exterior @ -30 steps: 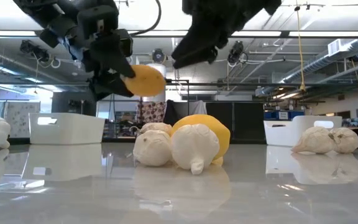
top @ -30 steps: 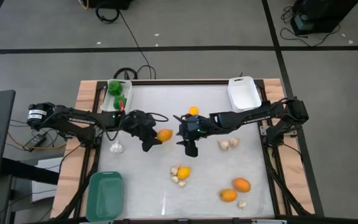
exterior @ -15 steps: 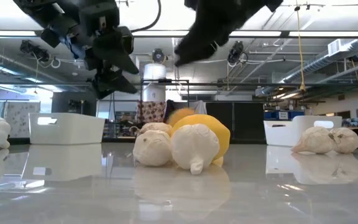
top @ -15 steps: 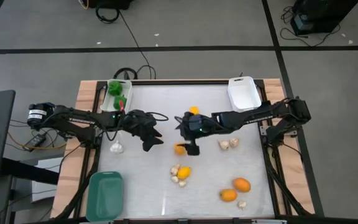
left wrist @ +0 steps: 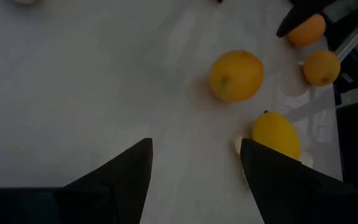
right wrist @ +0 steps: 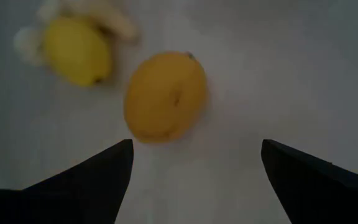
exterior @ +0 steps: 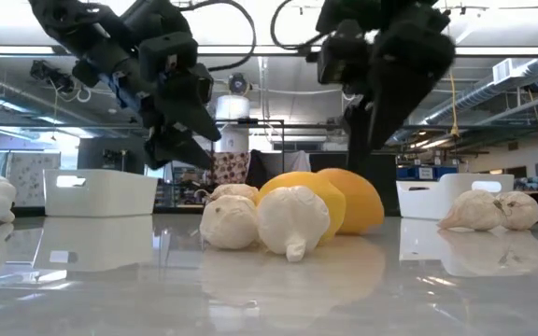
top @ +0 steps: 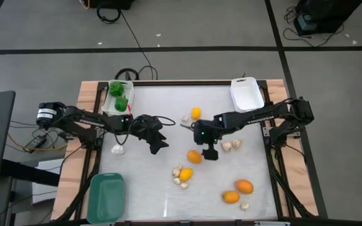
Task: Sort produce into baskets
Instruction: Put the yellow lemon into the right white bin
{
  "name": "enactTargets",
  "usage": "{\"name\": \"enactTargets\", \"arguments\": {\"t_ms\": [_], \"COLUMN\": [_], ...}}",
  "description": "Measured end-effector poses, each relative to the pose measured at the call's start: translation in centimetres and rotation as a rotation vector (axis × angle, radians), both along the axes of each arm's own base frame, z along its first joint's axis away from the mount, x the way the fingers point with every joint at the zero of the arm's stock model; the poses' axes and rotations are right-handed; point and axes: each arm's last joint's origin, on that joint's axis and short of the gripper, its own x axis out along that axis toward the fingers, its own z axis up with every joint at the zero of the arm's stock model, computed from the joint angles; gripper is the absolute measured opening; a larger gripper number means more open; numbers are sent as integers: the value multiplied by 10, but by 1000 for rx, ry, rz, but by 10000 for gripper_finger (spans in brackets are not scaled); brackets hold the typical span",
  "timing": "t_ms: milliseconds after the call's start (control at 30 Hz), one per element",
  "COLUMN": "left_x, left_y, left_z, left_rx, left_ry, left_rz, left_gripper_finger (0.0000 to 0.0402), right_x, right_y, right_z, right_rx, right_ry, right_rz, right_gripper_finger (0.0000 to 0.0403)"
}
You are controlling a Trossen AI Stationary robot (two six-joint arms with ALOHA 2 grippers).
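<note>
An orange fruit point(top: 194, 156) lies on the table's middle, also in the right wrist view point(right wrist: 165, 96) and the left wrist view point(left wrist: 236, 75). My right gripper point(top: 210, 152) is open just right of it, above the table. My left gripper point(top: 159, 144) is open and empty to its left point(exterior: 183, 140). A yellow lemon point(top: 186, 173) rests among garlic pieces point(top: 178, 176) nearer the front. A white bin point(top: 118, 95) at the far left holds green peppers point(top: 116, 88). Another white bin point(top: 246, 93) stands at the far right. A teal bin point(top: 105, 196) is at the near left.
A yellow lemon point(top: 195, 113) and a garlic piece point(top: 185, 118) lie at the far middle. Two orange fruits point(top: 244, 186) point(top: 230, 196) and a garlic piece point(top: 244, 206) lie near right. Garlic pieces point(top: 231, 145) lie right of my right gripper, one more point(top: 117, 149) at left.
My left gripper has let go of the orange fruit; it has dropped to the table and gone toward the right, coming to lie in the middle. My right gripper has moved toward the table's right edge and now stands beside the fruit.
</note>
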Motion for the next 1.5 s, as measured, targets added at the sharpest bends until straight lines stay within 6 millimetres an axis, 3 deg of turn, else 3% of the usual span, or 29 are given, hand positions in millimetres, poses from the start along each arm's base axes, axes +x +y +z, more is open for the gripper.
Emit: {"name": "enactTargets", "arguments": {"t_ms": [167, 333, 433, 533, 633, 867, 1000, 1100, 1300, 1500], "left_x": [8, 9, 11, 11, 11, 11, 11, 11, 11, 10], "left_y": [-4, -6, -6, -5, -4, -3, -3, -3, -3, -3], "left_z": [-8, -15, -17, -21, -23, -24, -24, -24, -24, -24], "left_rx": [-22, -38, -45, -55, -73, -138, -143, -140, -119, -117], "left_ry": [-11, 19, 22, 48, 60, 83, 81, 81, 82, 86], "left_rz": [-23, -22, -16, 45, 100, 189, 220, 223, 206, 205], "left_gripper_finger": [253, 253, 253, 253, 253, 253, 253, 253, 253, 253], "right_x": [8, 15, 19, 20, 17, -6, -18, -18, -3, 6], "right_y": [12, 14, 7, -19, -58, -144, -169, -174, -160, -158], "right_z": [4, 9, 10, 10, 10, 10, 9, 5, -26, -41], "right_rx": [3, 86, 14, -140, -182, 31, 96, 142, 185, 196], "right_ry": [-107, -168, -207, -218, -209, -192, -181, -166, -24, -11], "right_rz": [69, -19, -119, -287, -491, -956, -1076, -1089, -1087, -1125], "right_gripper_finger": [368, 369, 369, 369, 369, 368, 368, 368, 368, 368]}}
